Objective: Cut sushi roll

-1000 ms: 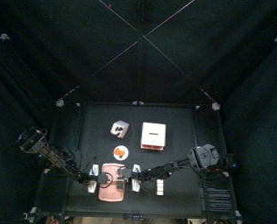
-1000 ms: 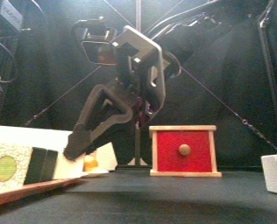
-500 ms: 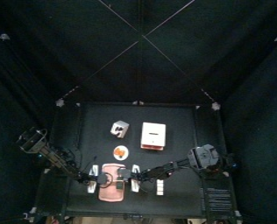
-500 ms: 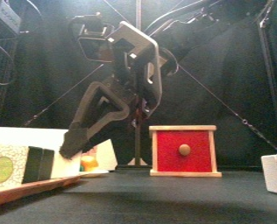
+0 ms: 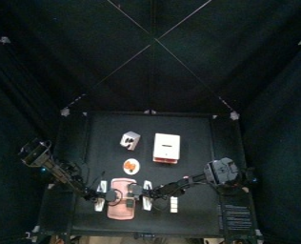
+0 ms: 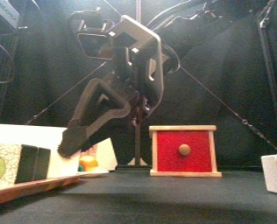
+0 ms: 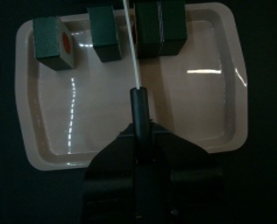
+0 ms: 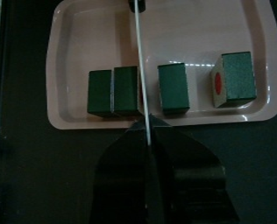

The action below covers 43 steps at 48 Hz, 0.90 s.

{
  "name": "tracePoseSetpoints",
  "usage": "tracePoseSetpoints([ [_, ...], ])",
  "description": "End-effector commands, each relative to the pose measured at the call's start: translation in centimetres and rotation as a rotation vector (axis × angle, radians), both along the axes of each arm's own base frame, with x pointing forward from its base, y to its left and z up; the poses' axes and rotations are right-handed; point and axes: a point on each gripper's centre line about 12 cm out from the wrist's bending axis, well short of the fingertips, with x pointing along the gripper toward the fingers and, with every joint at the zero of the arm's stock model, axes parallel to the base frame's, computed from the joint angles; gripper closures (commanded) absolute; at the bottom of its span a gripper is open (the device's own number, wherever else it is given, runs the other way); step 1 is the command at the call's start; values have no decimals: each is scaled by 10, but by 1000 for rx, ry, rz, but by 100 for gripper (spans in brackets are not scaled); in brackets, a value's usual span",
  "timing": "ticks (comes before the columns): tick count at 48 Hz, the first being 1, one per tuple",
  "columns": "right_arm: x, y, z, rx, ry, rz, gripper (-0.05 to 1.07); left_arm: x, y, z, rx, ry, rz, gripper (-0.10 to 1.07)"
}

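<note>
The sushi roll (image 7: 161,31) already lay in separate pieces in a row across the far end of the pink board (image 7: 71,114), so most of the cutting looked done. Over the last second little had changed. In the front view the pieces had crept slightly sideways and the arm above them had stayed at about the same height, which I read as the blade working in a cut rather than starting a fresh one.

Nearest in, the left gripper (image 7: 138,133) was closed tight around the dark handle of the knife (image 7: 131,52) (no gap showed between the jaws). Straight out from it the thin blade ran over bare board. Farther out it stood in the gap between a single slice and the thicker, possibly uncut, chunk — the end piece sat beyond those, to one side.

The right gripper (image 8: 145,131) hovered over the same row from the opposite side. I could not tell whether it gripped anything.
</note>
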Motion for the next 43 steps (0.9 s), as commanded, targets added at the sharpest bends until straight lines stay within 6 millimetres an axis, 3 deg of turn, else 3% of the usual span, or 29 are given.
tracePoseSetpoints([
  [1, -2, 5, 22, 11, -31, 4, 65, -1, -6, 6, -12, -15, -20, 57],
  [23, -4, 1, 46, 2, -81, 13, 65, 2, 1, 39, -8, -110, -1, 57],
  [43, -6, 1, 57, -2, -103, 21, 65, 3, 0, 45, -15, -133, -6, 57],
])
